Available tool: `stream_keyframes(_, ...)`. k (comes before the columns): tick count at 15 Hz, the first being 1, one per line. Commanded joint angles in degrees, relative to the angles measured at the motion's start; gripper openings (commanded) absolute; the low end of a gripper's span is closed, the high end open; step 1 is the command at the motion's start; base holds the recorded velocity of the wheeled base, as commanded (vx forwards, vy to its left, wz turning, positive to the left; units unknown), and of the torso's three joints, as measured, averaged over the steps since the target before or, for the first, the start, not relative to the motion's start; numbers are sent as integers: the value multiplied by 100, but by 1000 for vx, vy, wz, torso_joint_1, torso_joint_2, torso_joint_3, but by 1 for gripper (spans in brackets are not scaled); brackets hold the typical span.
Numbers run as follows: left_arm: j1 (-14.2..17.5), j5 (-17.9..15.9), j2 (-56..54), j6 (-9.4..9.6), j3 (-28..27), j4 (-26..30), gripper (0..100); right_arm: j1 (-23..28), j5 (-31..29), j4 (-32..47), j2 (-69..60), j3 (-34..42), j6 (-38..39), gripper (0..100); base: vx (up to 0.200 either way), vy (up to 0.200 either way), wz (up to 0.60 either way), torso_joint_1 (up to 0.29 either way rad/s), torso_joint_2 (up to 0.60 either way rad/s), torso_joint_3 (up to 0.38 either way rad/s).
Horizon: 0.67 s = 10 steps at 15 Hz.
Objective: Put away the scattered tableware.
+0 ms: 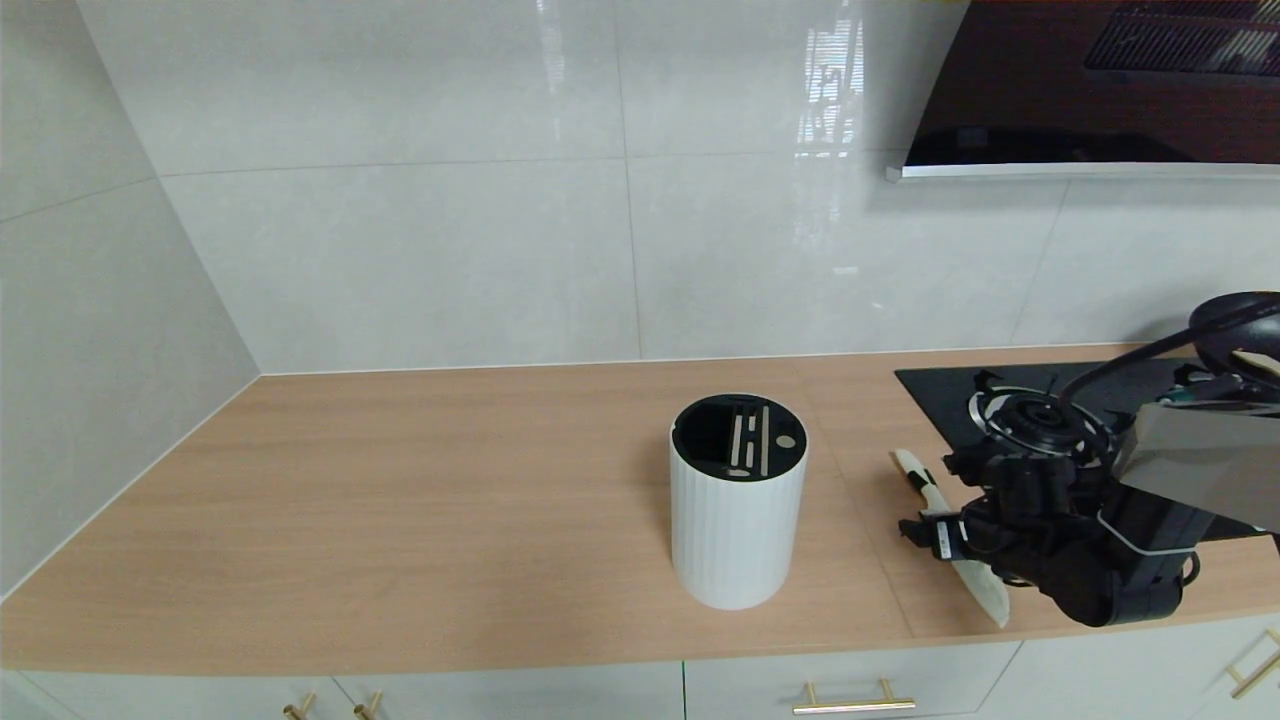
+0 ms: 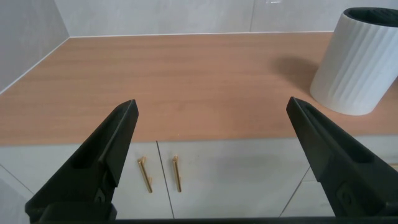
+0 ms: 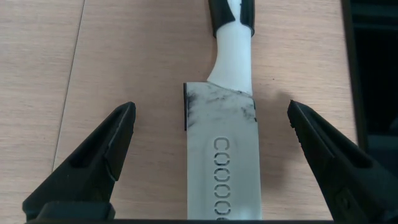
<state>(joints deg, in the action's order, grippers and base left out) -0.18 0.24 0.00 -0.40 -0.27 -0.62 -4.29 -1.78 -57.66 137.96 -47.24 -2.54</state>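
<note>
Right gripper open astride the knife; left gripper idle, well away from it.

Head view: the knife point(image 1: 985, 590) lies on the countertop point(image 1: 450, 500) between the white holder point(image 1: 738, 520) and the stove point(image 1: 1040, 420). Its long axis runs from the handle at the back to the blade tip at the front edge, and the right gripper point(image 1: 940, 500) sits directly over its middle, so the right arm is much the nearer. Left wrist view: the left gripper point(image 2: 211, 106) is spread wide and empty over the counter's front edge, with the holder point(image 2: 357, 62) off to one side. Right wrist view: the right gripper point(image 3: 211, 107) is wide open and grips nothing. The knife point(image 3: 222, 149) lies lengthwise through the gap, one finger on each side of the blade near the handle, so closing would pinch it across its width. Whether the fingertips touch the countertop is unclear.
</note>
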Motion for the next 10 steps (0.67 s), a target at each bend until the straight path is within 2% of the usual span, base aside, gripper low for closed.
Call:
stream_keyframes(1, 1, 2, 0, -4, 0, 1, 100, 7, 2, 1, 20, -5, -1, 0, 0, 0, 0, 0, 0, 0)
stream_keyframes(10, 1, 2, 9, -4, 0, -8, 100, 7, 29, 1, 152, 4, -19, 0, 0, 0, 0, 0, 0, 0)
